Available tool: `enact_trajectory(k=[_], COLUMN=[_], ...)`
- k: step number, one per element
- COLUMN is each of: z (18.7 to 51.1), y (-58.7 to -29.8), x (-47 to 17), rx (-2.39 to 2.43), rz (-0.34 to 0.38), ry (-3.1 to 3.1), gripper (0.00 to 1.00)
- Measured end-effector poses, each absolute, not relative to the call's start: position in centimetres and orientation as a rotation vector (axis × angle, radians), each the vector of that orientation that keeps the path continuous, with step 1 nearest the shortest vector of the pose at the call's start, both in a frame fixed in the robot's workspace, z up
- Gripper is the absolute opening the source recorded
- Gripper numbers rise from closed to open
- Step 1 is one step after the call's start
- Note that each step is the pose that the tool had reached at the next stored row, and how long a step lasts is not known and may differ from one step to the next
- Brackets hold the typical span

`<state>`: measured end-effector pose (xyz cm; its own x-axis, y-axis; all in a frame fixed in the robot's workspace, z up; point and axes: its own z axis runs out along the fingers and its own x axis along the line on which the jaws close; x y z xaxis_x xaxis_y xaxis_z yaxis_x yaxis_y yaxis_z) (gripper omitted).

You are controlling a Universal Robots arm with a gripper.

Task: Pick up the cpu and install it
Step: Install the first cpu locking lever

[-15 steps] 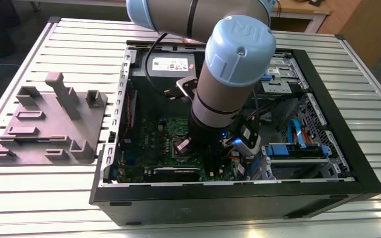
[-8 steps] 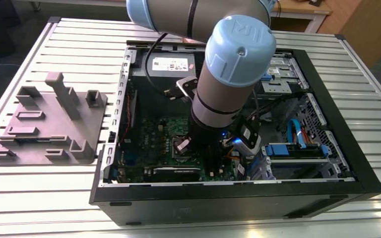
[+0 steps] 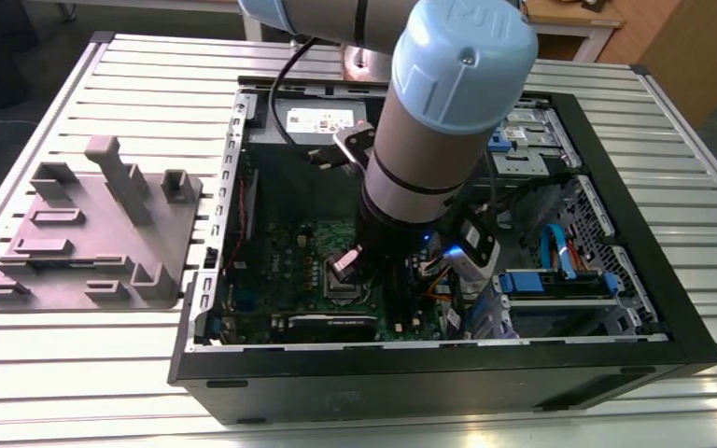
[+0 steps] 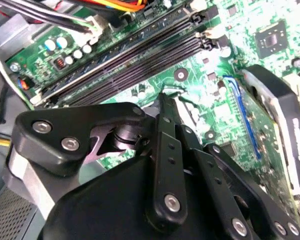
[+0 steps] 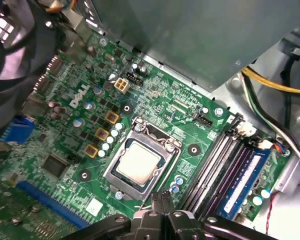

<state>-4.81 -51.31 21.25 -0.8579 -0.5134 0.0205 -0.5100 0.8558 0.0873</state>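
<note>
My gripper [image 5: 161,195] is pinched together on nothing, tips just beside the socket frame [image 5: 112,167] where the cpu [image 5: 137,162] lies flat; I fear any downward drift would scrape the motherboard [image 5: 155,100] or knock the chip askew

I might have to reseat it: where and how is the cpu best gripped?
Probably by two opposite edges of the cpu, coming from straight above. It lies flat within the socket frame, whose bars crowd its sides, and the motherboard blocks any lower approach.
</note>
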Motion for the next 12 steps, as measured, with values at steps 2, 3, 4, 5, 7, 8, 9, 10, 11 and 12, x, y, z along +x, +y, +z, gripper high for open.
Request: enact_trajectory(k=[2, 3, 4, 5, 7, 8, 9, 10, 11, 12], z=[21.3, 21.3, 21.3, 21.3, 21.2, 21.2, 21.2, 21.2, 21.2, 21.2], y=[-51.3, -51.3, -51.3, -51.3, -51.2, -51.1, -51.0, -50.9, -50.8, -50.7], x=[-4.8, -4.8, -4.9, -5.1, -5.6, -6.0, -6.3, -6.7, -7.0, -7.3], rx=[0.823, 0.823, 0.823, 0.823, 0.824, 0.824, 0.825, 0.825, 0.826, 0.826], rz=[-0.122, -0.122, -0.122, -0.122, -0.121, -0.121, -0.120, -0.119, -0.119, -0.118], ry=[-2.985, -2.985, -2.985, -2.985, -2.987, -2.988, -2.989, -2.991, -2.992, -2.994], gripper=[0.10, 0.10, 0.10, 0.10, 0.10, 0.10, 0.10, 0.10, 0.10, 0.10])
